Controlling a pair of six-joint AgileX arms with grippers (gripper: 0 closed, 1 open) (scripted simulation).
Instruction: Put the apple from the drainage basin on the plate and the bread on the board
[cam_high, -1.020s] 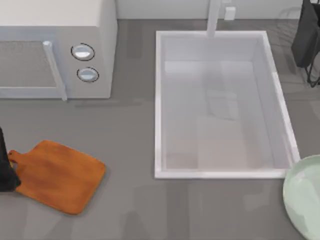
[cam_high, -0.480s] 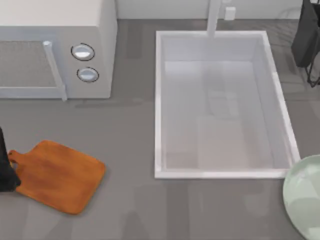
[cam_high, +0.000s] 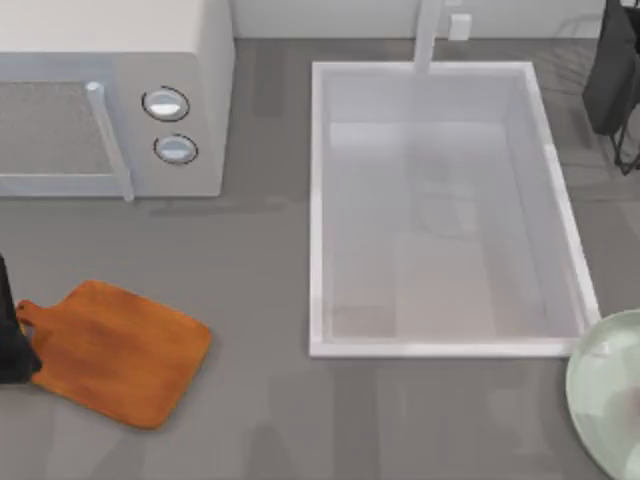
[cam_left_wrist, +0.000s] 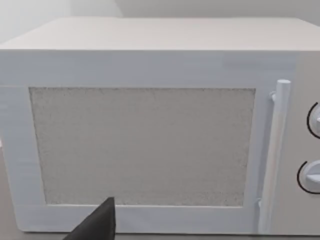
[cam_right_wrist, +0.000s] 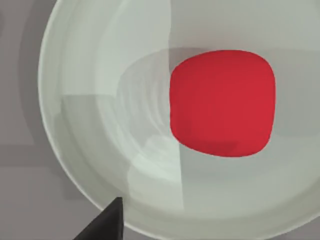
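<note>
Apple (cam_right_wrist: 222, 102), smooth, red and roundish, lies on the plate's (cam_right_wrist: 85, 135) pale mint-green ringed surface in the right wrist view; whether the right gripper is open I cannot tell. From the top, the plate (cam_high: 600, 395) sits just beside the drainage basin's (cam_high: 318, 200) white raised rim, the wooden rounded-corner board (cam_high: 115, 350) well apart from it. Left wrist view faces the boxy white microwave (cam_left_wrist: 150, 65); left gripper state unclear.
</note>
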